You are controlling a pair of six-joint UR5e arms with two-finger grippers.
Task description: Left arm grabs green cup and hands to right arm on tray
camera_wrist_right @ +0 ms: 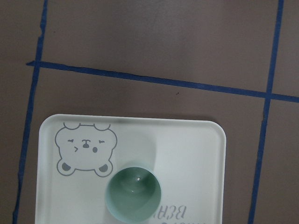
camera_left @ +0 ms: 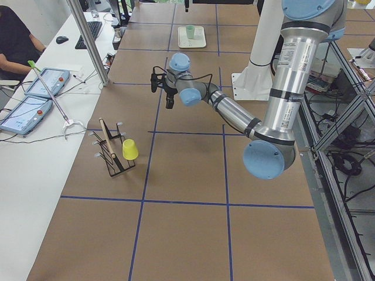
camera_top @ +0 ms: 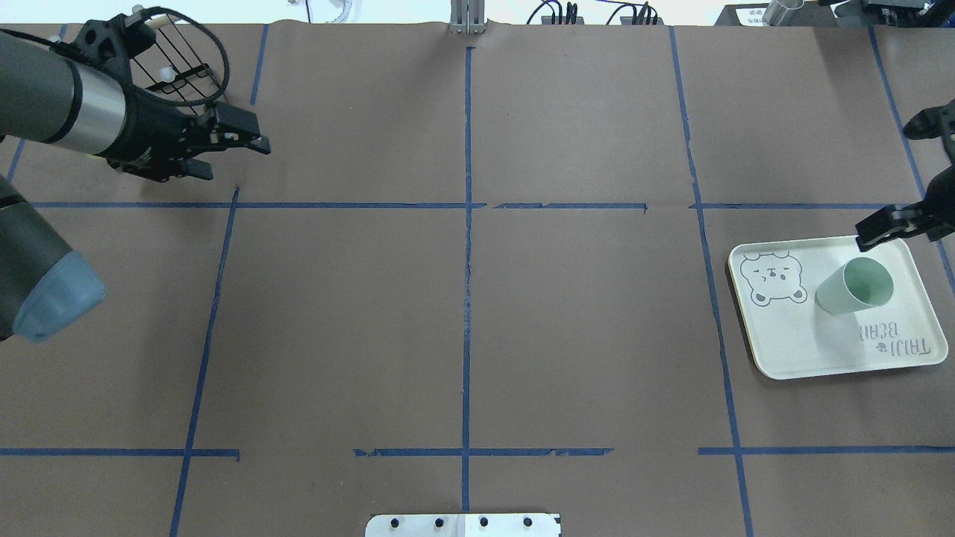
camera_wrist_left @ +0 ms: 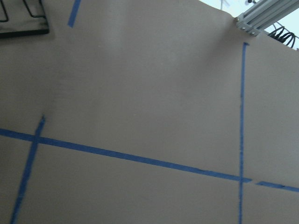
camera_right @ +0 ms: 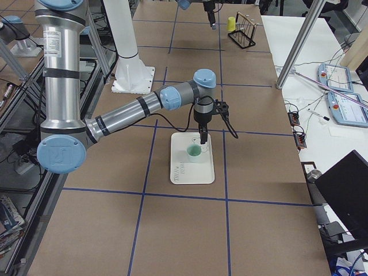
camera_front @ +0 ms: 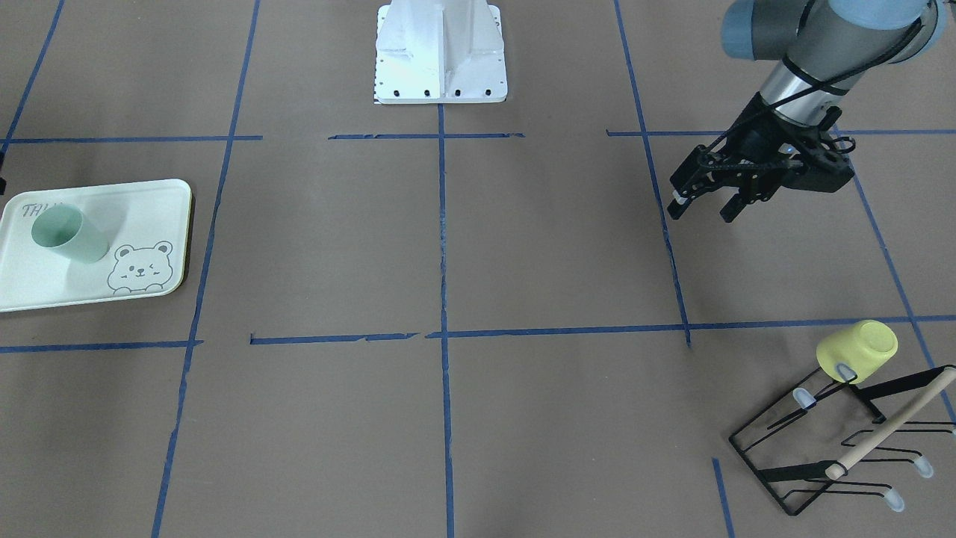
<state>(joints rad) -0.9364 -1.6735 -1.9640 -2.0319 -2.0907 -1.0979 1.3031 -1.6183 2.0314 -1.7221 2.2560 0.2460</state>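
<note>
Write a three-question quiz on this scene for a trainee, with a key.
1. Where does the green cup stand?
2. True or false: the left gripper is open and empty above the table.
3. The yellow-green cup is: A on the tray; B upside down on the black rack; C lying on the table.
Key: 1 upright on the tray; 2 true; 3 B.

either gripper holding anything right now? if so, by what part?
Nothing is held. The left gripper is open and empty. The right gripper is open near the green cup, which stands free and upright on the tray.
</note>
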